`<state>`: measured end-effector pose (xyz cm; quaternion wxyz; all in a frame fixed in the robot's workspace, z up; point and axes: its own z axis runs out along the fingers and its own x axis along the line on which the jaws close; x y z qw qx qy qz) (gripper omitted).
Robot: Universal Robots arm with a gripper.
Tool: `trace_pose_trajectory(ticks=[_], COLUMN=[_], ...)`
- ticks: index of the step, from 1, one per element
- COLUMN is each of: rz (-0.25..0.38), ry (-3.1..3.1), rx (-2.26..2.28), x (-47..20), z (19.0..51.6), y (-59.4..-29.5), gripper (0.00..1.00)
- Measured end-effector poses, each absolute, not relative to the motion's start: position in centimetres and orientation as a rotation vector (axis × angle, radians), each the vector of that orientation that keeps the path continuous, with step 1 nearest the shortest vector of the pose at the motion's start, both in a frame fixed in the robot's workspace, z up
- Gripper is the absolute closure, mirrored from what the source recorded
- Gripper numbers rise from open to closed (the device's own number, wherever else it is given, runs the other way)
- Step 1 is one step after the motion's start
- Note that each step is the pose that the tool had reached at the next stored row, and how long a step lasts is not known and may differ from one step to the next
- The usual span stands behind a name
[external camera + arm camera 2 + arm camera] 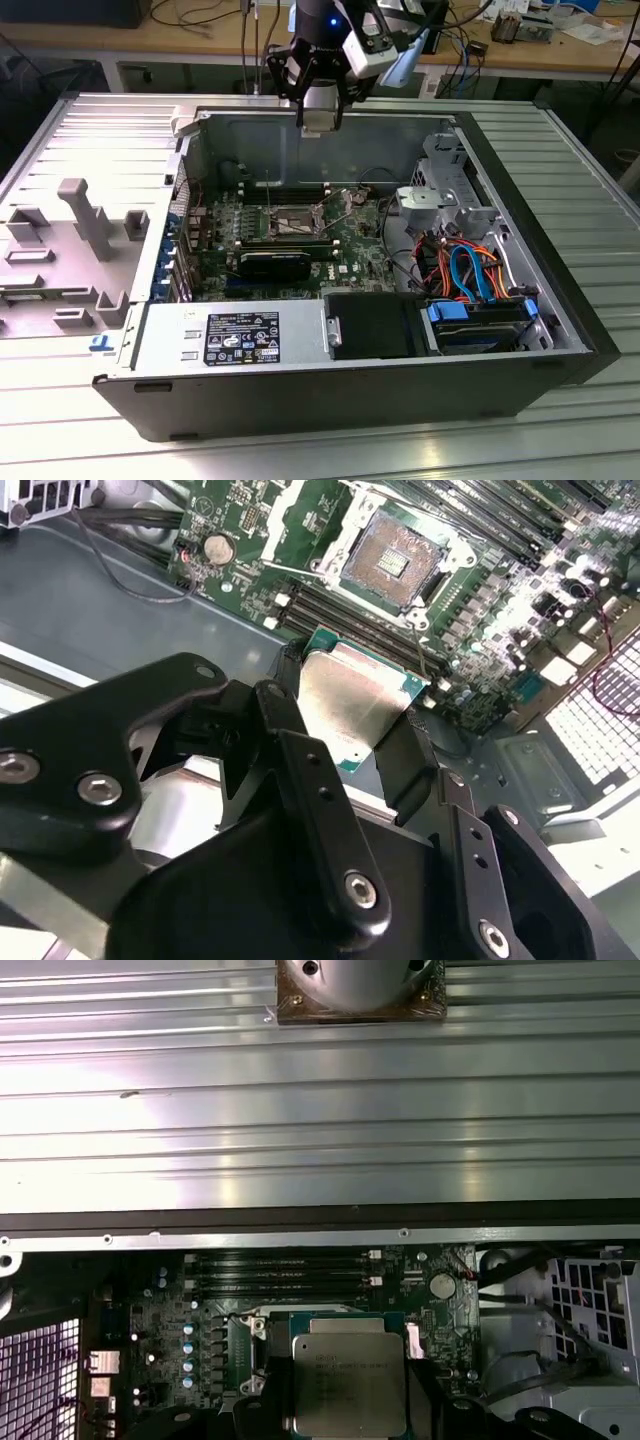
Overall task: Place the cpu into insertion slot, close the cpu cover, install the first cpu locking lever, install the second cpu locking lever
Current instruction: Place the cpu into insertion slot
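The gripper [352, 712] is clamped on the cpu [345, 685] above the open computer case [330, 395]; inside, the insertion slot [393, 558] on the green board [250, 505] lies empty. The cpu's print is unreadable.

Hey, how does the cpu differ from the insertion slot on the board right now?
The cpu is clamped in the gripper, held off the green board. The insertion slot sits fixed on that board and is empty. The cpu shows a plain dull silver top with a green edge, while the insertion slot shows a dark patterned contact field inside a metal rim. Both are square.
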<state>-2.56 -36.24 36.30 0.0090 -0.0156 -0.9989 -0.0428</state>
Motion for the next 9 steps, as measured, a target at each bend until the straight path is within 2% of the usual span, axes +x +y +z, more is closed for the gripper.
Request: trace_pose_trajectory(ticks=[9], rz=[-0.134], ry=[-3.121], rx=[-0.070], x=[-2.56], z=[36.08], y=[-36.32], gripper=[0.46])
